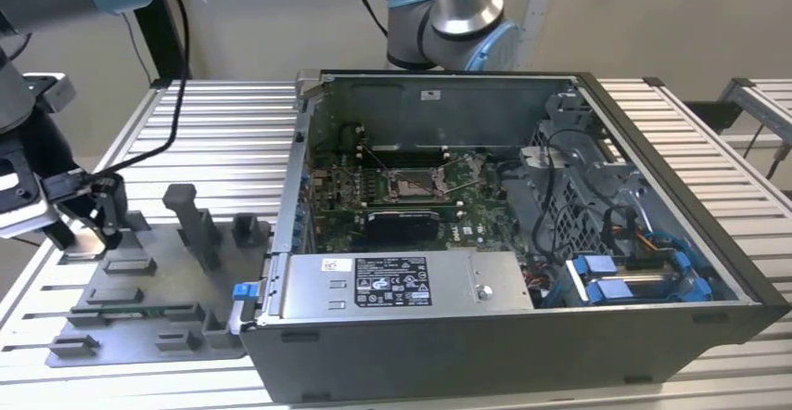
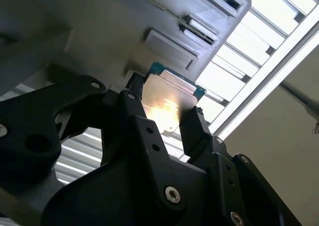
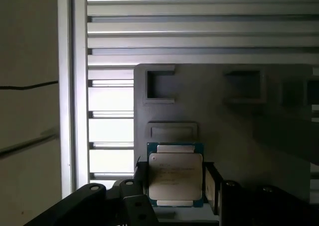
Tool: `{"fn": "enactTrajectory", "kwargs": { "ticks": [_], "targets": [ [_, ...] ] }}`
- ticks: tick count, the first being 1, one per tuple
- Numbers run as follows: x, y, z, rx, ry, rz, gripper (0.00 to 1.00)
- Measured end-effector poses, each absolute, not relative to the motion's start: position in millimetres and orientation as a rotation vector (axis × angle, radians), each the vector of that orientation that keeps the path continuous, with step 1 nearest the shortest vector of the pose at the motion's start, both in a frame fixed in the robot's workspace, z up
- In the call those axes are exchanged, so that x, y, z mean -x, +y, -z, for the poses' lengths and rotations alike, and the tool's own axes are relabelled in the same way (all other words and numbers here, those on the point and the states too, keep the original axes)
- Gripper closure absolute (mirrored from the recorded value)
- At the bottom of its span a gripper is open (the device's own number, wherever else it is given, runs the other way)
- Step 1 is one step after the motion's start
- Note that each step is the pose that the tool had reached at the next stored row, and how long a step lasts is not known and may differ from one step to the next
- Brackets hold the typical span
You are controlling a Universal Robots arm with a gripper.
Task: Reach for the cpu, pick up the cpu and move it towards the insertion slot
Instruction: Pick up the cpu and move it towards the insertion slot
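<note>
Grey plastic comes first: at the exterior view's left, the tray lies on the slatted metal table, and the gripper sits low over the tray's corner on that side. In the first wrist view the cpu lies between the 2 fingers, its pale metal top facing the camera. The fingers meet 2 opposite edges of the chip, so we judge the hand clamped on it. We cannot tell whether the chip is clear of the tray or resting on it; the tray's recessed pockets lie just beyond it.

Moving right in the exterior view, the open computer case stands beside the tray. The green motherboard lies inside it, and the insertion slot sits near the board's middle, its silvery frame around a dark centre. The slot is well apart from the gripper, with the case wall between them.

We judge the reach finished and the grasp made. The carry towards the slot is what remains, and nothing here shows it under way.
</note>
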State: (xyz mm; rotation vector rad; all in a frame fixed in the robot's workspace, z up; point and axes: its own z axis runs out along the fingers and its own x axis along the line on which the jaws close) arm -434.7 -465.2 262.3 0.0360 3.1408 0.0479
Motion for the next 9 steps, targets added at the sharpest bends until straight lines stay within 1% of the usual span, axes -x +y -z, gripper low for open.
{"fn": "enactTrajectory", "kwargs": {
  "ticks": [9],
  "targets": [
    [435, -465, -276, -0.036, 3.141, -0.048, 1.0]
  ]
}}
